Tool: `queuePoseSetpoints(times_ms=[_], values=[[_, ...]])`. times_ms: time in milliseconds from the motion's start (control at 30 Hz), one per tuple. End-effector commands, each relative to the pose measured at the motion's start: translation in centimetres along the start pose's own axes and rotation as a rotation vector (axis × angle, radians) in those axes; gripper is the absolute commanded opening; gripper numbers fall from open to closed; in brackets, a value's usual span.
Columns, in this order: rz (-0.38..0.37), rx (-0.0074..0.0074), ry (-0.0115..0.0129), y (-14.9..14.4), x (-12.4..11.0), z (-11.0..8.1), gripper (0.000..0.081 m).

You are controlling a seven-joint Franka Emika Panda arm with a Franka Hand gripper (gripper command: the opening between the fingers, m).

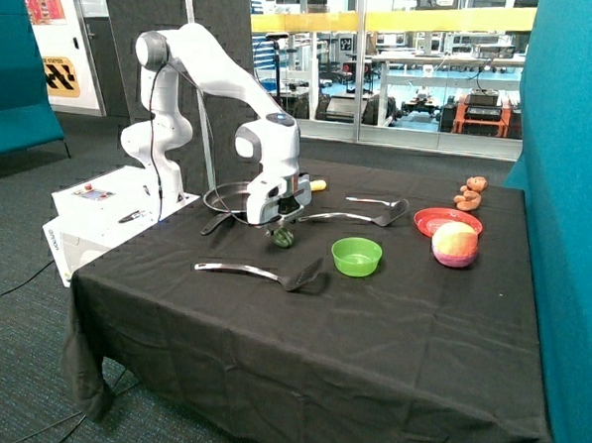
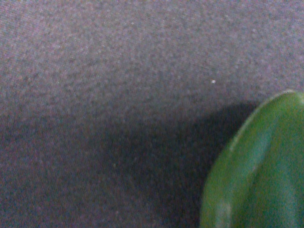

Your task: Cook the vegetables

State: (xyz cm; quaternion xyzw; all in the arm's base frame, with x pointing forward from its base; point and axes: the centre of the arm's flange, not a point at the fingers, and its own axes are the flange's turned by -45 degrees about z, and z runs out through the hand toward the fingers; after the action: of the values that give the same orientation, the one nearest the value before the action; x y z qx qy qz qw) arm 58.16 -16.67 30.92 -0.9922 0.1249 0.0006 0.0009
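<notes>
The dark green pepper-like vegetable [image 1: 282, 238] is directly under my gripper [image 1: 282, 227], at or just above the black cloth, beside the pan [image 1: 224, 197]. In the wrist view the green vegetable [image 2: 259, 175] fills one corner, very close, with its shadow on the cloth. The frames do not show whether it is held. The yellow oblong vegetable [image 1: 318, 185] lies on the table behind my arm, just past the pan's far side. Nothing shows inside the pan.
A green bowl [image 1: 357, 255] stands close beside the gripper. Black spatulas lie in front [image 1: 264, 272] and behind it [image 1: 351, 217], with a spoon [image 1: 377, 200] further back. A red plate [image 1: 447, 221], a pink-and-yellow fruit [image 1: 455, 244] and brown pieces [image 1: 470, 194] lie towards the far side.
</notes>
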Motion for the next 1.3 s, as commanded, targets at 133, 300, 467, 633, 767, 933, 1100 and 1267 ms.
queuePoseSetpoints(times_ms=[133, 300, 467, 633, 767, 933, 1100, 1267], values=[[-0.004, -0.0017, 0.0014, -0.8, -0.1, 1.1, 0.0693], [-0.005, -0.0017, 0.0014, -0.8, 0.1, 1.2, 0.0681], [-0.004, -0.0017, 0.0014, -0.7, 0.3, 1.3, 0.0674], [-0.005, -0.0017, 0.0014, -0.4, 0.4, 1.5, 0.0669], [-0.006, -0.0017, 0.0014, -0.3, 0.2, 1.7, 0.0663], [-0.006, -0.0017, 0.0014, -0.3, 0.1, 2.0, 0.0652], [-0.006, -0.0017, 0.0014, -0.3, 0.0, 2.2, 0.0627], [-0.001, -0.0017, 0.0014, -0.2, -0.2, 2.3, 0.0502]])
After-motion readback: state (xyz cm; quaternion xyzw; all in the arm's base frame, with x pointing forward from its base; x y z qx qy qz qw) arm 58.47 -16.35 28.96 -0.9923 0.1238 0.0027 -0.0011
